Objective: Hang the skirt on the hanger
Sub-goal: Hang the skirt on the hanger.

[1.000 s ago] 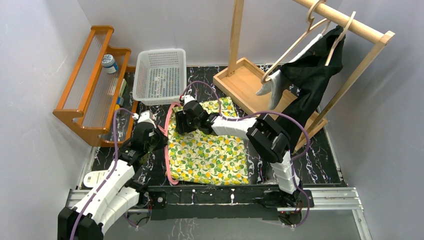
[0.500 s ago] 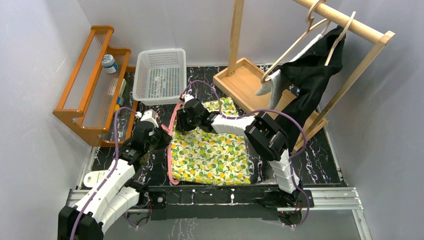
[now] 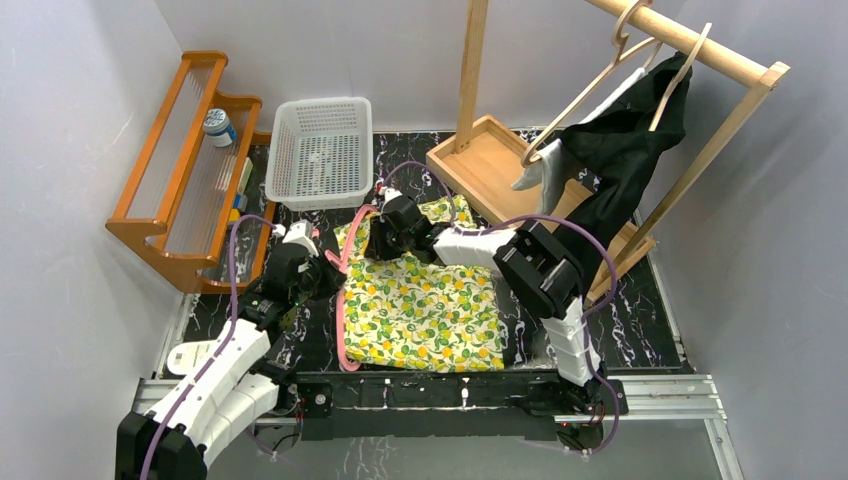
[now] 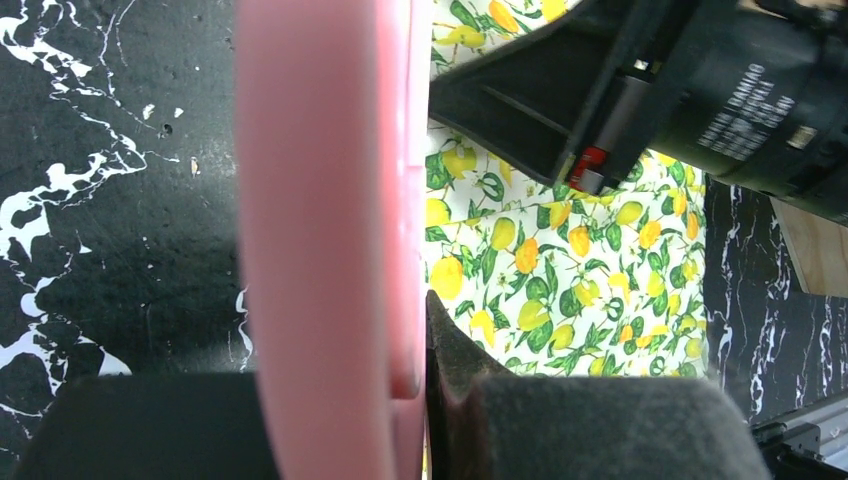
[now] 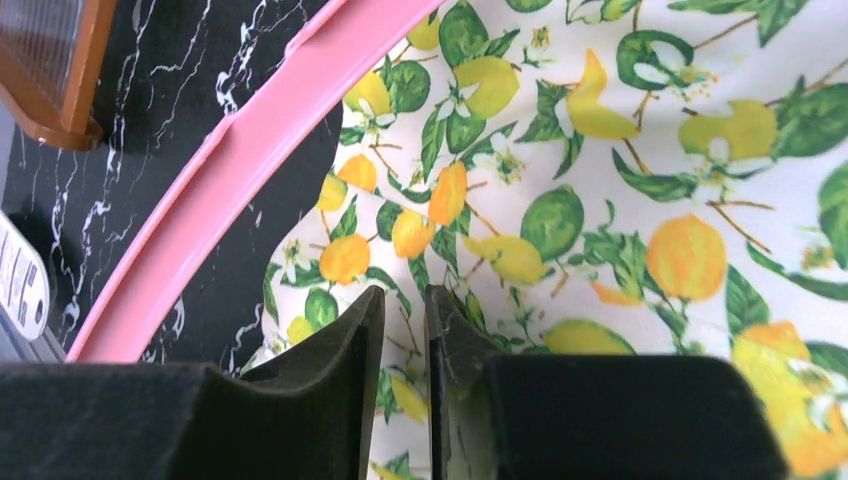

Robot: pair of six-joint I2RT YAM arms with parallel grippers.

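**Q:** What fills the frame?

**A:** A pink hanger runs from top to bottom. At the lower edge the left gripper clamps it between dark foam pads.

**Q:** And around it?

**A:** A black marbled table lies to the left and a lemon-print skirt lies flat to the right. The right arm, black, reaches in from the upper right over the skirt. A sliver of wood shows at the right edge.
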